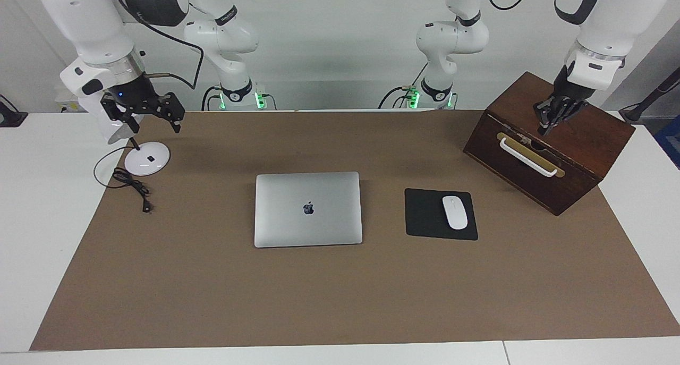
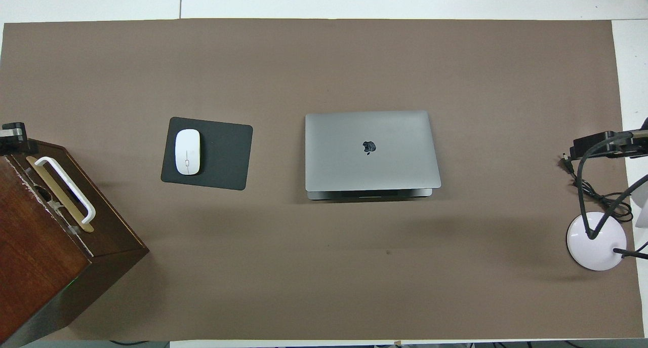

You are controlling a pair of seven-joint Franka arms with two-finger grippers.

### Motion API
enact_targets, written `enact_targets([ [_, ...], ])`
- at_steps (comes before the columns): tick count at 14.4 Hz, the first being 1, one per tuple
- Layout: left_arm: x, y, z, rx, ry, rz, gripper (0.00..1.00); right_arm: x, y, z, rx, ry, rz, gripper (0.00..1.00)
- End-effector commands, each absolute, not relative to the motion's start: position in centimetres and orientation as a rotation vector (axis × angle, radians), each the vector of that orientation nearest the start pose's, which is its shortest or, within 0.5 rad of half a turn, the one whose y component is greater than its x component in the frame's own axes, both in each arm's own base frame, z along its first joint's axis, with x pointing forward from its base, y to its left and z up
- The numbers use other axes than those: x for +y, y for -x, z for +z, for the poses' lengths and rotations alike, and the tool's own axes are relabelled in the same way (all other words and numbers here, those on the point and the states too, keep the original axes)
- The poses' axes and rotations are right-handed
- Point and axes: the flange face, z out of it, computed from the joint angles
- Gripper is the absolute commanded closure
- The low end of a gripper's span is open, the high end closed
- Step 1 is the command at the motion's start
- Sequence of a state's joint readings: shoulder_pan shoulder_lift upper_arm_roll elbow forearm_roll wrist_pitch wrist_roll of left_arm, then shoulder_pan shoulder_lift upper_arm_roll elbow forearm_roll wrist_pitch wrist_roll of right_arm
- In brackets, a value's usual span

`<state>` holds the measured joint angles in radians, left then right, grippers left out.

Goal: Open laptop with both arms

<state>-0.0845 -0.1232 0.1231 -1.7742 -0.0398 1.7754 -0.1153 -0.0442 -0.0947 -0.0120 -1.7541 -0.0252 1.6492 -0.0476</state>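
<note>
The laptop [image 1: 308, 209] [image 2: 372, 150] lies closed and flat in the middle of the brown mat, its dark apple logo facing up. My left gripper [image 1: 552, 121] hangs shut and empty over the top of the wooden box, toward the left arm's end of the table; only its edge [image 2: 12, 138] shows in the overhead view. My right gripper [image 1: 151, 121] [image 2: 607, 145] hangs open and empty over the lamp's base at the right arm's end. Both grippers are well away from the laptop.
A black mouse pad [image 1: 425, 216] with a white mouse [image 1: 455, 212] lies beside the laptop, toward the left arm's end. The dark wooden box [image 1: 547, 163] has a white handle [image 1: 528, 158]. A white lamp base [image 1: 147, 158] and its black cable [image 1: 133, 187] sit under the right gripper.
</note>
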Motion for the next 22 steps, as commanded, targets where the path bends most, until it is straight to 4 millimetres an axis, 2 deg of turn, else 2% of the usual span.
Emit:
enact_targets([
  [1,2.6,-53.6,61.4,-0.306,3.221,-0.311,1.0,-3.6,-52.1,59.2,-0.02,3.163,0.005,0.0],
  [5,1.7,-54.0,61.4,-0.208,3.221,-0.356,1.0,-3.6,-52.1,59.2,-0.02,3.163,0.007,0.0],
  [7,1.0,-53.8,60.7,-0.03,3.216,-0.384,1.0,-3.6,-52.2,59.3,-0.018,3.164,-0.017,0.0],
  [9,0.4,-53.6,59.5,0.003,3.208,-0.447,1.0,-3.5,-52.6,59.1,-0.032,3.167,-0.068,0.0],
  [10,-1.1,-53.2,58.7,0.048,3.207,-0.48,1.0,-3.5,-52.9,58.4,-0.057,3.167,-0.096,0.0],
  [12,-3.1,-52.0,56.9,0.101,3.199,-0.576,1.0,-3.4,-53.9,56.3,-0.047,3.162,-0.196,0.0],
  [15,-5.8,-49.0,53.7,0.18,3.187,-0.706,1.0,-1.3,-54.7,54.5,-0.042,3.087,-0.291,0.0],
  [17,-7.3,-47.1,51.7,0.239,3.177,-0.78,1.0,-0.3,-55.0,52.9,0.029,3.062,-0.275,0.01],
  [19,-9.0,-45.4,50.3,0.311,3.174,-0.807,1.0,0.2,-54.9,51.4,0.148,2.964,-0.289,0.03],
  [20,-9.6,-44.8,49.8,0.337,3.174,-0.814,1.0,1.0,-55.0,51.0,0.204,2.925,-0.298,0.03],
  [22,-11.3,-43.5,48.3,0.397,3.17,-0.838,1.0,3.8,-54.8,50.0,0.324,2.853,-0.318,0.03],
])
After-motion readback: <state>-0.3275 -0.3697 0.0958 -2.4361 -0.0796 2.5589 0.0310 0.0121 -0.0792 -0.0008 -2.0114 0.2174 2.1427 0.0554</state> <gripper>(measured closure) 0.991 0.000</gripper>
